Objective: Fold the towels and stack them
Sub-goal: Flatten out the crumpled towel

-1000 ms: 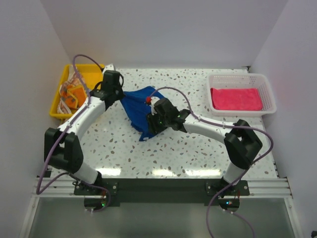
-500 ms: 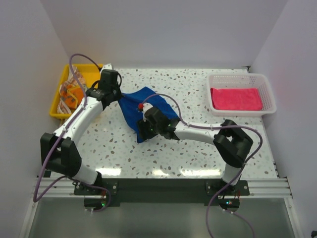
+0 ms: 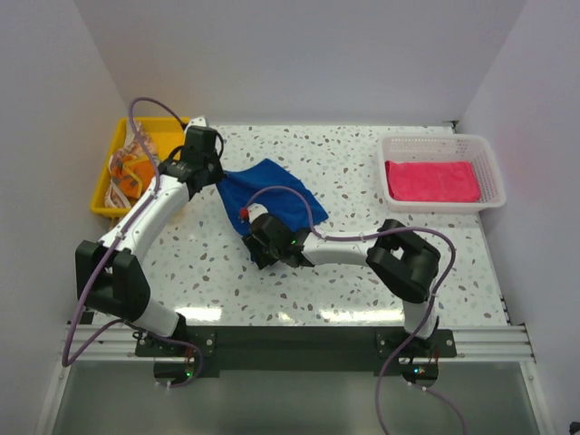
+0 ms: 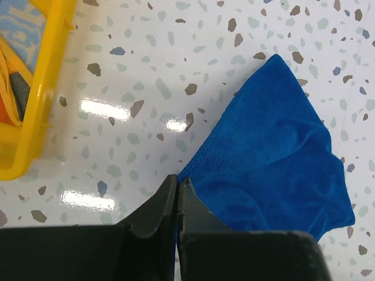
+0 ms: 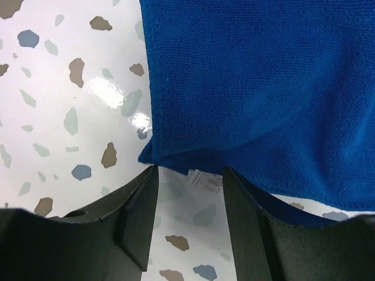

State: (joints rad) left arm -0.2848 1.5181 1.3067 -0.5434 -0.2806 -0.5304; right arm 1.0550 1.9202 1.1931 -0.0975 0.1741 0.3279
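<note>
The royal blue towel [image 3: 276, 192] lies spread and wrinkled on the speckled table, left of centre. My left gripper [image 3: 216, 178] is shut on its far left corner; in the left wrist view the fingertips [image 4: 177, 179] pinch the towel's edge [image 4: 275, 146]. My right gripper [image 3: 255, 246] is open at the towel's near corner. In the right wrist view its jaws [image 5: 189, 172] stand apart just short of the towel's hem [image 5: 252, 88], with a white label [image 5: 205, 180] between them. The hot pink towel [image 3: 432, 180] lies folded in the basket. Orange towels [image 3: 131, 172] lie bunched in the tray.
The white mesh basket [image 3: 439, 141] stands at the back right. The yellow tray [image 3: 102, 201] stands at the back left, and its rim shows in the left wrist view [image 4: 42, 105]. White walls close in the table on three sides.
My right gripper has moved left and toward the near edge, off the towel's middle to its near corner. The left gripper has stayed almost in place on the far corner.
</note>
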